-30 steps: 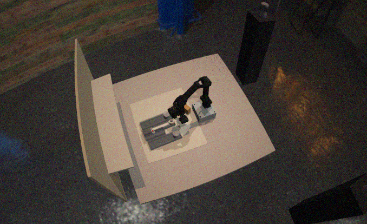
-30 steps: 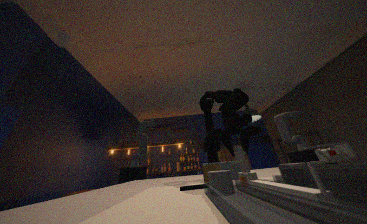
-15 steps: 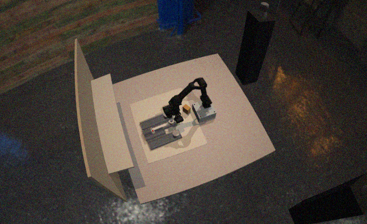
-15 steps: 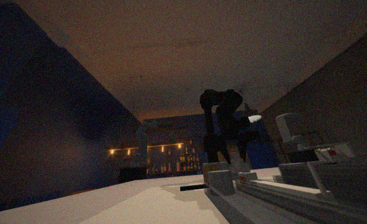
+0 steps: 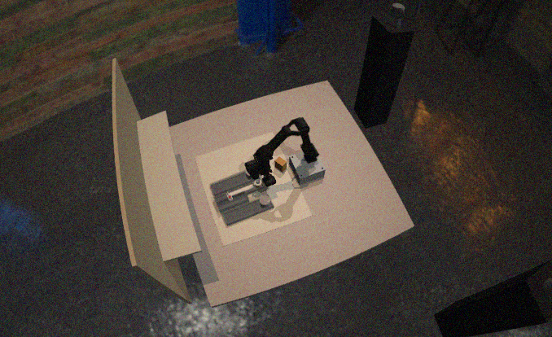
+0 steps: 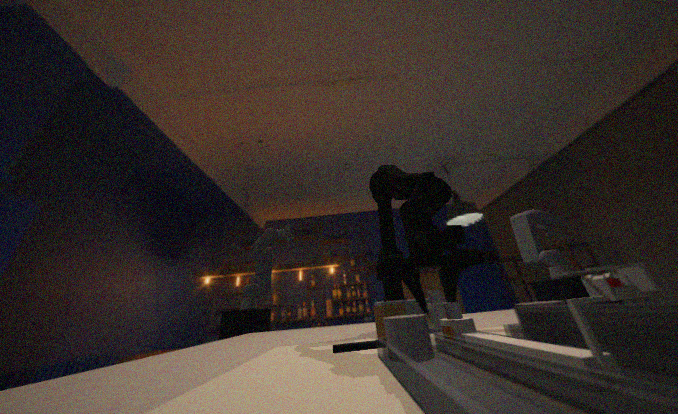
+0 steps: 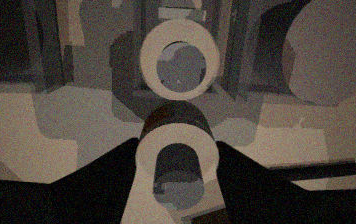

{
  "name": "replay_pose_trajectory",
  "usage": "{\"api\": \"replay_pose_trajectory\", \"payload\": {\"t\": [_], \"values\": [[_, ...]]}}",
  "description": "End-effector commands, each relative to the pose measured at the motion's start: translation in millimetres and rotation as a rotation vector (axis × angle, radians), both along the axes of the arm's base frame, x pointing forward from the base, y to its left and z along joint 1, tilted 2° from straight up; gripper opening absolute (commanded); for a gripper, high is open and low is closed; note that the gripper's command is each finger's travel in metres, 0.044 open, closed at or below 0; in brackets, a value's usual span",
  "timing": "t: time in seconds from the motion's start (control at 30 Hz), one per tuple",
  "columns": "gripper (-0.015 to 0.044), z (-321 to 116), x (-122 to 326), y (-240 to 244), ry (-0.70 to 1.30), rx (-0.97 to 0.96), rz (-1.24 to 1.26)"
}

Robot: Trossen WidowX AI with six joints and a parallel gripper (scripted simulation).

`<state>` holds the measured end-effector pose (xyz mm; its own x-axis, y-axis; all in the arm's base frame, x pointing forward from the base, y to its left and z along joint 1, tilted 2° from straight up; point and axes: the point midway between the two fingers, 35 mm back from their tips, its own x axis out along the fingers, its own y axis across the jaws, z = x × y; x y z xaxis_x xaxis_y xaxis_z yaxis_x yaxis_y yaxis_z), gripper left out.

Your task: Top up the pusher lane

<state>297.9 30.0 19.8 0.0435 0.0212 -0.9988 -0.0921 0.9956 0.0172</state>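
My gripper [image 7: 177, 146] [image 6: 438, 303] is shut on a small jar with a pale ring-shaped top and a darker, reddish side. In the wrist view the jar is between both fingertips, just before the front end of the middle lane. The jar in the sprung lane [image 7: 179, 31] [image 5: 257, 181] [image 6: 457, 325] has a like pale ring top; in the exterior view its side shows an orange patch. The held jar looks higher than it. I cannot tell if they touch. A long pale bar [image 5: 242, 190] runs behind the lane jar. The pusher plate and front stop are not clear.
Wider pale jars stand in the side lanes, one on the right in the wrist view [image 7: 336, 52] [image 6: 408, 337] and one on the other side [image 5: 265, 199]. An orange box [image 5: 280, 164] stands near the arm's base. A black rod [image 7: 324, 170] [image 6: 354, 346] lies near the lane fronts.
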Motion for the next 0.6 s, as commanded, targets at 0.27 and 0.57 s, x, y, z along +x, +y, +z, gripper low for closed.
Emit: {"api": "replay_pose_trajectory", "payload": {"t": [0.27, 0.57], "values": [[0.0000, 0.5, 6.9, 1.4, -0.002, 0.005, 0.004], [0.0000, 0.7, 11.3, 1.9, -0.002, 0.005, 0.004]]}}
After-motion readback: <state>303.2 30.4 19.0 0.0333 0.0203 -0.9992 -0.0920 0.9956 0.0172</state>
